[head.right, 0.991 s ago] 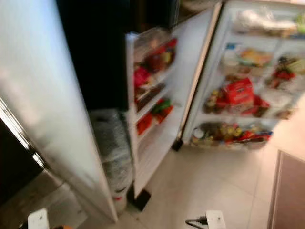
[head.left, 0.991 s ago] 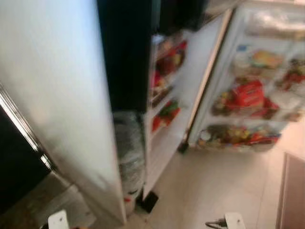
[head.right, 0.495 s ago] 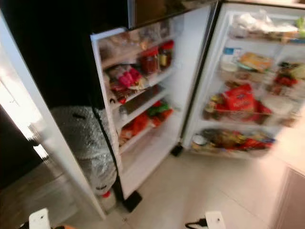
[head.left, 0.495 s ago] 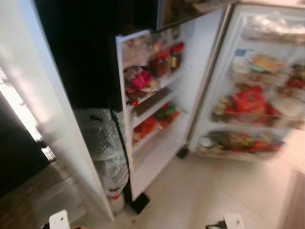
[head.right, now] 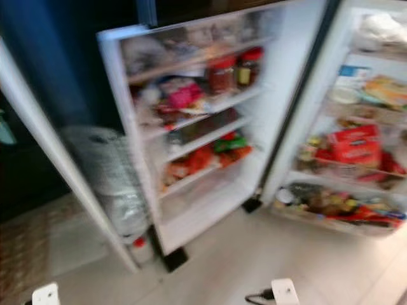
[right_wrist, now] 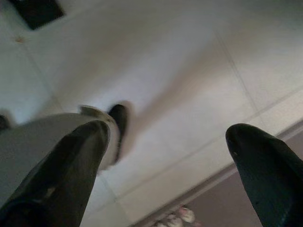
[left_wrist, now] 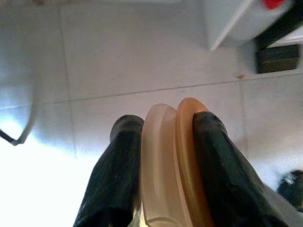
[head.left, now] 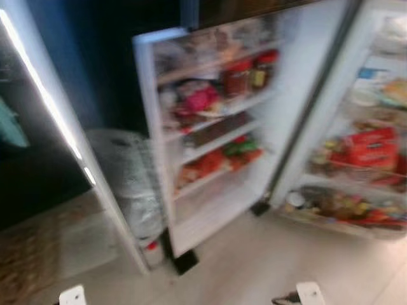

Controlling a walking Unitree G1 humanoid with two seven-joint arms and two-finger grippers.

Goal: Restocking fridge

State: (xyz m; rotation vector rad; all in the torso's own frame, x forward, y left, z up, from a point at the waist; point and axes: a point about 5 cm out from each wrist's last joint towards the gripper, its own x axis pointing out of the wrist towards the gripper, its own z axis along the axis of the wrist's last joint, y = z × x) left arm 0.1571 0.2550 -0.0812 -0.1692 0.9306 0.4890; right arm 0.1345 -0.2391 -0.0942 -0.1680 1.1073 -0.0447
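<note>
The fridge stands open ahead, blurred. Its main compartment carries shelves with red-lidded jars [head.left: 245, 73], pink and red packs. The open door [head.left: 372, 149] at the right holds a red box and several packed foods. In the left wrist view my left gripper [left_wrist: 163, 125] hangs over the tiled floor, shut on a flat beige and orange piece [left_wrist: 173, 156] held edge-on between the black fingers. The right gripper [right_wrist: 165, 137] hangs open above the floor with nothing between its fingers. Both wrists' white tops [head.left: 72, 295] [head.left: 310, 293] peek in at the bottom of the left eye view.
A tall white panel edge [head.left: 57, 121] slants across the left. Left of the fridge body stands a silver wrapped bundle [head.left: 130, 184] with a red-capped bottle [head.left: 151, 249] at its foot. A black fridge foot [head.left: 184, 260] rests on the pale tile floor [head.left: 267, 260].
The whole picture has shifted: the camera has swung, so the white panel covers less and the main compartment's shelves face me more fully. Nothing in the fridge has visibly moved.
</note>
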